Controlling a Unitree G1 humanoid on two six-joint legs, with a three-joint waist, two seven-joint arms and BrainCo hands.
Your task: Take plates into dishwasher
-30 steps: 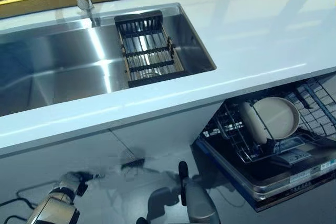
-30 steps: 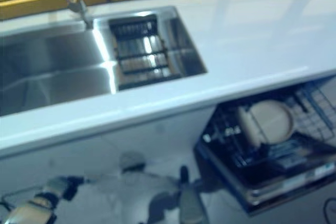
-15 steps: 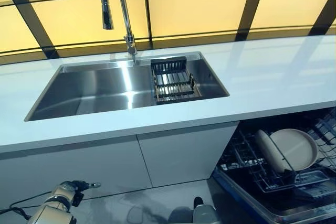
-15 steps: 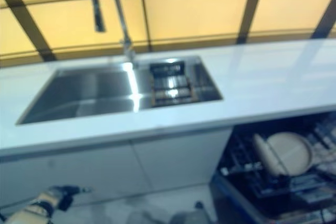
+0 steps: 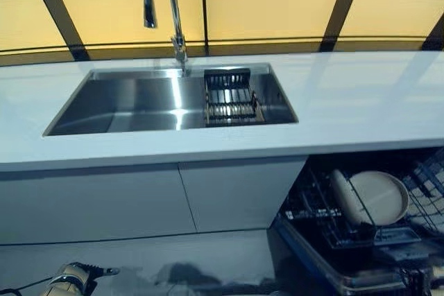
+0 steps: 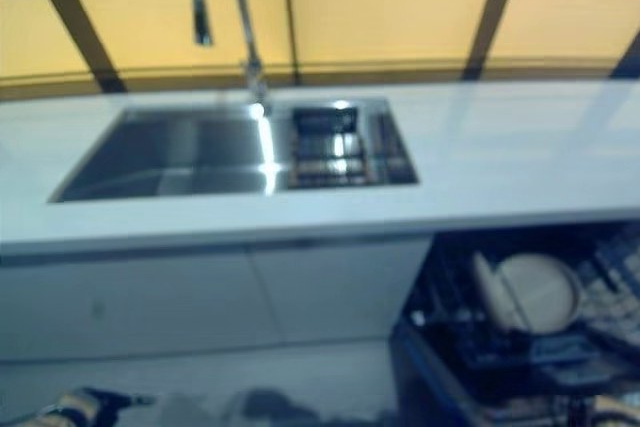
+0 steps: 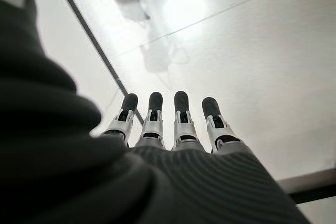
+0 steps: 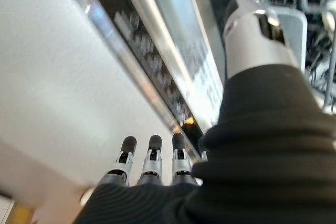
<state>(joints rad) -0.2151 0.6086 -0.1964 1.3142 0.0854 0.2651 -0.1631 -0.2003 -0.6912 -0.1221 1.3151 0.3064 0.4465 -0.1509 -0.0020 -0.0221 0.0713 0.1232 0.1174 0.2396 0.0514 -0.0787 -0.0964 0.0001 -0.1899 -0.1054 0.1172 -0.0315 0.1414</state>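
Two beige plates (image 5: 378, 197) stand upright in the lower rack (image 5: 316, 211) of the open dishwasher at the lower right, under the white counter (image 5: 361, 102). My left hand (image 5: 75, 275) hangs low at the bottom left, over the floor. In its wrist view (image 7: 181, 124) the fingers are straight and hold nothing. My right hand (image 8: 151, 162) shows in its wrist view with straight fingers, empty, close to the edge of the dishwasher (image 8: 173, 61). No plate is in either hand.
A steel sink (image 5: 132, 98) with a tall faucet (image 5: 173, 12) is set in the counter. A dark drying rack (image 5: 232, 96) sits in its right end. White cabinet doors (image 5: 139, 199) stand below, left of the dishwasher.
The whole picture has shifted, so the camera has moved: more of the wall shows. My left hand now sits lower in the picture, and the right hand has moved to the bottom right corner.
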